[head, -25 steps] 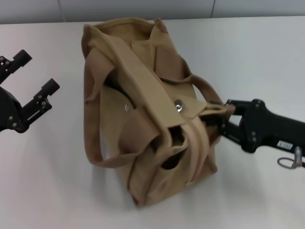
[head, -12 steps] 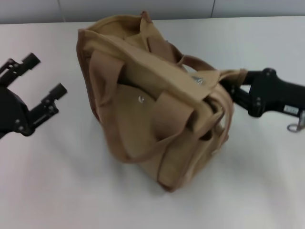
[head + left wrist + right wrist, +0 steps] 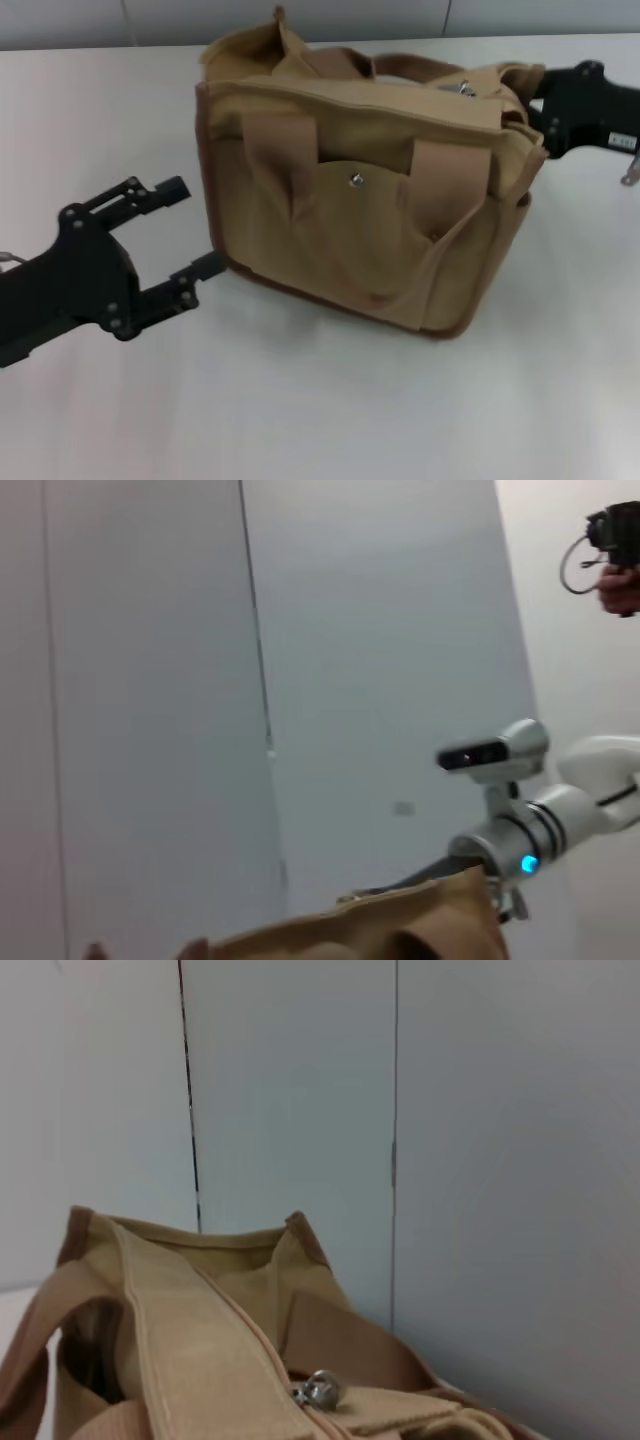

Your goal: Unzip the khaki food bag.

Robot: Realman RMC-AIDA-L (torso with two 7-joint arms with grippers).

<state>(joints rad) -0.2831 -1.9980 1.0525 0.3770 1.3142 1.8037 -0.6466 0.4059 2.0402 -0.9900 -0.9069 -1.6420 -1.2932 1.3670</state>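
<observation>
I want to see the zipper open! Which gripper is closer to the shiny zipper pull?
The right. The right gripper is at the khaki food bag's top end, just beside the zipper pull. The left gripper is open, low by the bag's opposite side.

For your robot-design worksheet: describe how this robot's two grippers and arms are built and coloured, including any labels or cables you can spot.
Both are matt black. The left gripper has two long, slim fingers studded with small bolts on a blocky body. The right gripper has a chunky rounded housing bearing a small white label and a thin wire loop. In the left wrist view, the right arm is glossy white with a blue light.
</observation>
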